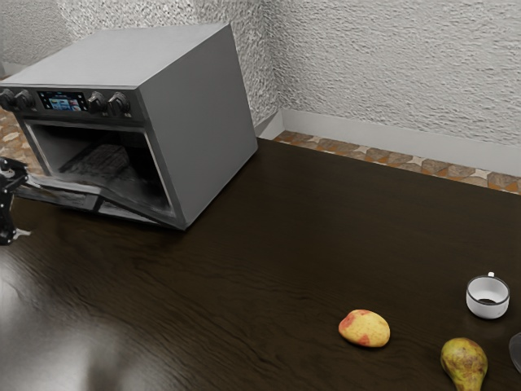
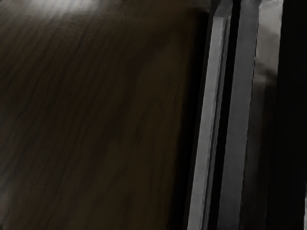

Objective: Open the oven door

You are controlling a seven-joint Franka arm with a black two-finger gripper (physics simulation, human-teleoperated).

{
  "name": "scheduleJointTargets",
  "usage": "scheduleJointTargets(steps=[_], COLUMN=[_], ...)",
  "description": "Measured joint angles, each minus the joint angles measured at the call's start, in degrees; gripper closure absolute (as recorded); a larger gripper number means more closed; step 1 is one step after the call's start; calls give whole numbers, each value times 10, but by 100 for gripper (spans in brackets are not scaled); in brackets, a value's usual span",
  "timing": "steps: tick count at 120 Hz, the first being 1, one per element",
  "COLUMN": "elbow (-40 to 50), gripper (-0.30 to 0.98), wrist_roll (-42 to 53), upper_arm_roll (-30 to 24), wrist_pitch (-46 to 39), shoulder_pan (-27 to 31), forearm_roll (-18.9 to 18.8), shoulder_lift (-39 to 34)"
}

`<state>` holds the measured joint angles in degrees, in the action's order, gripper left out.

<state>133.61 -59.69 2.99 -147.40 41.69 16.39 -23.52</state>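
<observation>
A silver toaster oven (image 1: 191, 130) stands at the exterior view's left. Its door (image 1: 89, 198) is swung down and outward, tilted low over the table, and the dark cavity behind it is exposed. At that view's left edge the black gripper (image 1: 11, 199) is partly cut off, beside the outer part of the door. How its fingers stand is hidden. In the wrist view the door's long grey handle bar (image 2: 206, 124) runs alongside the door edge (image 2: 236, 129), close under the hand.
On the dark wooden table (image 1: 269, 269) a yellow-red fruit (image 1: 365, 328), a pear (image 1: 465, 363) and a white cup (image 1: 488, 296) lie toward the exterior view's lower right, away from the oven. A textured wall (image 1: 391, 73) rises behind.
</observation>
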Motion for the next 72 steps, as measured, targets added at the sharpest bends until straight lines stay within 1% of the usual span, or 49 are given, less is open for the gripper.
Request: scheduleJointTargets(steps=[8, 14, 20, 22, 26, 30, 34, 39, 45, 48, 52, 58, 61, 66, 72], elbow=[39, 51, 47, 26, -67, -170, -268, -362, -418, -430, -436, -418, -407, -392, -384], gripper=[0, 0, 0, 0, 1, 1, 1, 0, 1, 0, 0, 0, 0, 0, 0], wrist_roll=[0, 0, 0, 0, 0, -1, -2, -4, -8, -10, -12, -12, -11, -7, -4], upper_arm_roll=[0, -1, -1, 0, -1, -1, 1, 1, 2, 3, 3, -2, -13, -46, -61], wrist_pitch=[-1, -2, 3, 14, 66, 134, 198, 266, 330, 356, 386, 422, 437, 459, 478], shoulder_pan=[13, 16, 13, 9, -16, -67, -160, -265, -380, -417, -448, -463, -454, -421, -419], forearm_roll=[0, 0, -19, -33, -66, -95, -129, -163, -192, -200, -207, -210, -209, -204, -200], shoulder_lift=[-52, -71, -77, -76, -60, -46, -28, 5, 47, 68, 90, 102, 102, 106, 115])
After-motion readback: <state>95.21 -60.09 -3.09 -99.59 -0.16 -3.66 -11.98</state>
